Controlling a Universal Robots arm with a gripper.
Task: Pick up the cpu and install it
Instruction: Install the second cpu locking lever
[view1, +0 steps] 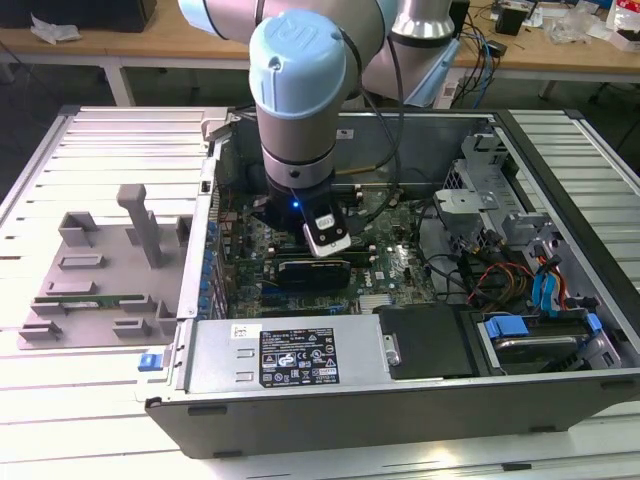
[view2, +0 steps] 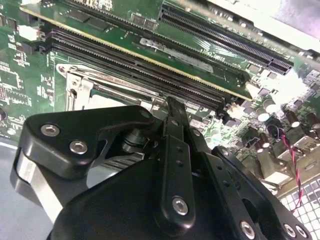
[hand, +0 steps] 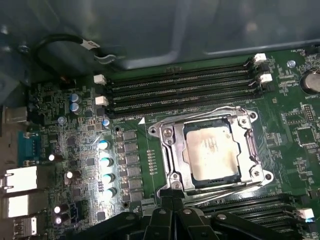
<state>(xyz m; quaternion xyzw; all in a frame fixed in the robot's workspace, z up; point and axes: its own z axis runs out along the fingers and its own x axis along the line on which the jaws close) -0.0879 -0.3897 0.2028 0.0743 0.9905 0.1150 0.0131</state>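
The cpu (hand: 214, 150), a flat square chip with a silvery-grey top, lies inside the metal socket frame (hand: 170, 150) on the green motherboard (hand: 135, 170). My gripper (hand: 172, 189) is shut with nothing between its fingers, and its tips sit right at the edge of the frame, beside the cpu. In the second wrist view the black fingers (view2: 173, 117) meet in a narrow point over a corner of the socket frame (view2: 80, 85). From the exterior view the gripper (view1: 312, 262) hangs low inside the open computer case (view1: 350, 420), over the motherboard.
Black memory slots (hand: 180, 90) run beside the socket, and the case wall (hand: 175, 30) rises behind them. On the exterior view's left stands a grey fixture (view1: 95, 270) holding a green memory stick (view1: 95, 298). A power supply (view1: 290, 355), loose cables (view1: 495, 275) and blue-tabbed drive bays (view1: 535, 330) fill the case front and right.
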